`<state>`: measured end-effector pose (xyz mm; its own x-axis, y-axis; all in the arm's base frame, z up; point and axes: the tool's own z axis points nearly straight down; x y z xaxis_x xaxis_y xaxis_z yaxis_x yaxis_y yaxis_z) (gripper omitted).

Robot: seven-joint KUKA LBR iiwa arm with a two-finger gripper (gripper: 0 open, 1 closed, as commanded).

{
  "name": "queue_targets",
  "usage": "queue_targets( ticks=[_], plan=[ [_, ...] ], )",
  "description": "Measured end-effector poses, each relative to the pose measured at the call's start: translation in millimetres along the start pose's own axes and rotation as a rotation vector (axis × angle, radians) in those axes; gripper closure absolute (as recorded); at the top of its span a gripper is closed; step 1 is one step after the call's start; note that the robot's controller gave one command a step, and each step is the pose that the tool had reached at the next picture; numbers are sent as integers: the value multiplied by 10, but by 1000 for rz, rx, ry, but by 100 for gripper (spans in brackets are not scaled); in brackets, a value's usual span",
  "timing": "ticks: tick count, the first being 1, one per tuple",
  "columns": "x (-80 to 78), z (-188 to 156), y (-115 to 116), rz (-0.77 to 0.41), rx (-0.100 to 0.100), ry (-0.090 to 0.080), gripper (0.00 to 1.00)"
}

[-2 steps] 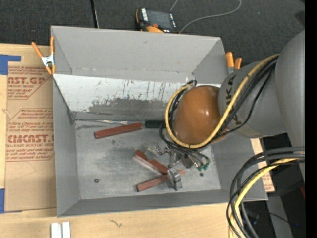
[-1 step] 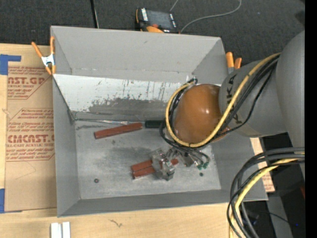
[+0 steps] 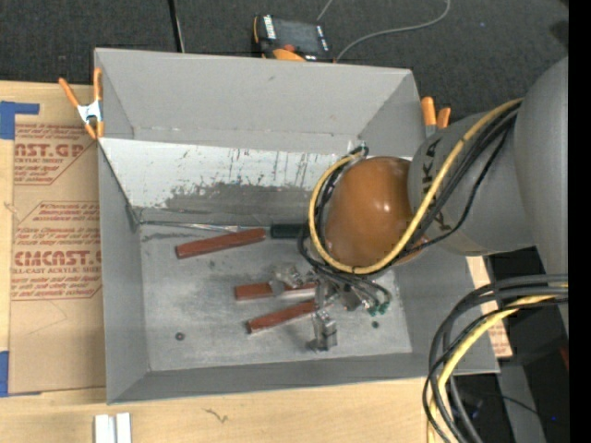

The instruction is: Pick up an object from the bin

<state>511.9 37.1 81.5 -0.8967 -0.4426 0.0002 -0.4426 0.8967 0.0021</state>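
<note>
My gripper (image 3: 323,329) hangs low over the bin's floor at the front right, under the arm's orange dome. Right beside it, to the left, lies a pair of pliers (image 3: 277,305) with two red-brown handles pointing left and a metal head near the gripper. The gripper sits at the right end of the lower handle, and I cannot see whether it touches it. Further back lies a long tool with a red-brown handle (image 3: 220,243) and a black end (image 3: 286,232).
A thin metal rod (image 3: 199,227) lies along the back of the floor beside the long tool. A small dark speck (image 3: 180,337) sits at the front left. The arm and its cables cover the bin's right side.
</note>
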Motion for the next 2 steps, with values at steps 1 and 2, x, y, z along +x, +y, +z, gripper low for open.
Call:
queue_targets(
  ticks=[1, 2],
  plan=[
    [-2, -4, 0, 0, 0, -1, 100],
    [-409, -1258, 160, -65, 5, -11, 100]
  ],
)
